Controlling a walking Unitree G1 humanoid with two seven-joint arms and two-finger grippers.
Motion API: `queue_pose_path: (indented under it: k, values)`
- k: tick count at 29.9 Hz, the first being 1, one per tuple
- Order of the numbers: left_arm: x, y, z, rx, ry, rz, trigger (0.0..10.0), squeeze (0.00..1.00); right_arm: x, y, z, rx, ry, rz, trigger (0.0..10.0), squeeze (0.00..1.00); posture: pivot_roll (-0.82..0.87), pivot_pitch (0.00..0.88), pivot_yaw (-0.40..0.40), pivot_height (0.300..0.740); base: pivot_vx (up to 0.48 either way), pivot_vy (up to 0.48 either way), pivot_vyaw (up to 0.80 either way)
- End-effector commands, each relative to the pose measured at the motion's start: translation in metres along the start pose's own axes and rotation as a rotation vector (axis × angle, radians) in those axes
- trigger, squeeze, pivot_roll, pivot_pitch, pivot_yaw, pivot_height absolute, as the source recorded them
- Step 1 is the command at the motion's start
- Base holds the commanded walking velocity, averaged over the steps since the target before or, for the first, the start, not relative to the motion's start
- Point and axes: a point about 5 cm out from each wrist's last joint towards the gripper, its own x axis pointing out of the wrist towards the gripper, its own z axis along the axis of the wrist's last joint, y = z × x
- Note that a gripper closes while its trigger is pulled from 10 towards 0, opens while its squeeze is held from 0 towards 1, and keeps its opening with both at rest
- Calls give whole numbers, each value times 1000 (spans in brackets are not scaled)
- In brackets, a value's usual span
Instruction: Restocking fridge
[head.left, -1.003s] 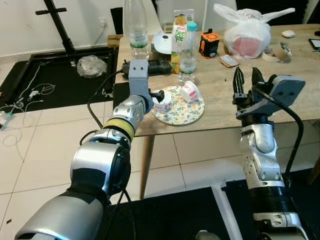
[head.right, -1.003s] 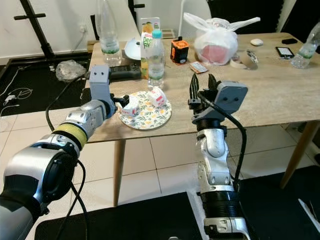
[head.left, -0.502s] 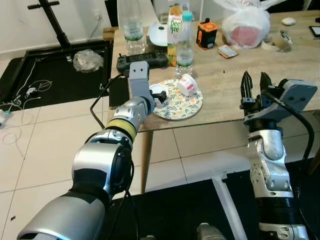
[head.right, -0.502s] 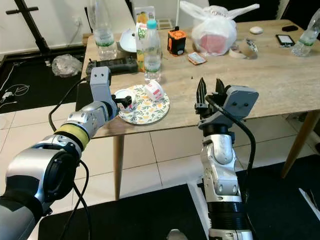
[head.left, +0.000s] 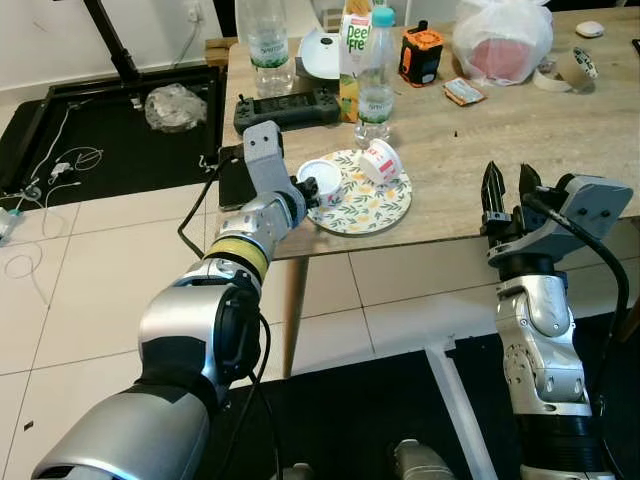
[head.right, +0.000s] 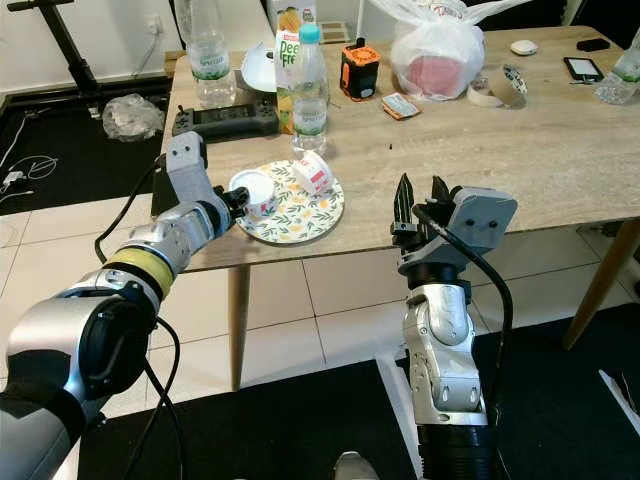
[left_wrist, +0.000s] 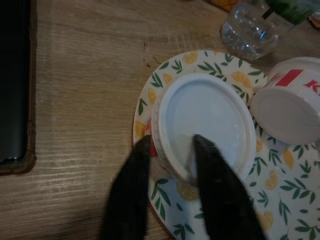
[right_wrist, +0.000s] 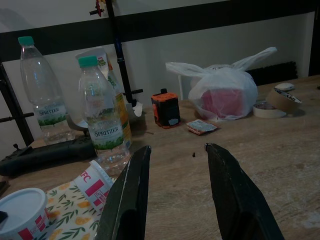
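Left wrist view: your left end effector (left_wrist: 167, 165) is open around the rim of the small white lidded tub (left_wrist: 202, 122) on the lemon-print plate (left_wrist: 220, 210). Thin plastic, probably light and crushable, so squeeze gently. Right end effector (head.left: 503, 192) hovers open beside the wooden tabletop (head.left: 560, 150).

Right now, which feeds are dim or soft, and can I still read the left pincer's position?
Both eye views are bright and sharp. The left wrist view is dim, with the fingers dark and soft up close, yet they plainly straddle the rim of the white tub on the floral plate. The right wrist view is dim, its open pincer raised over the table.
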Motion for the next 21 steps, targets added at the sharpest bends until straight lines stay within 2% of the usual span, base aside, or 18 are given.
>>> queue_pose_path:
  k: [1,8,9,17,21]
  values:
    - [-1,9,2,-17,5,23,0,0,1,1,1,3,5,3,10000,0,-121,140,32,740,0,0,0]
    - [-2,12,8,-51,-23,16,118,0,5,2,3,-2,0,14,10000,0,-116,114,27,740,0,0,0]
    - [-3,11,15,-70,-49,3,10000,0,7,2,5,-7,-4,19,10000,0,-109,105,25,740,0,0,0]
    - [-5,7,33,-93,-99,-65,10000,0,13,5,7,-12,-12,39,10000,0,-86,88,22,740,0,0,0]
    - [-5,7,31,-106,-67,-97,10000,0,16,11,5,-32,-1,73,10000,0,-74,78,24,740,0,0,0]
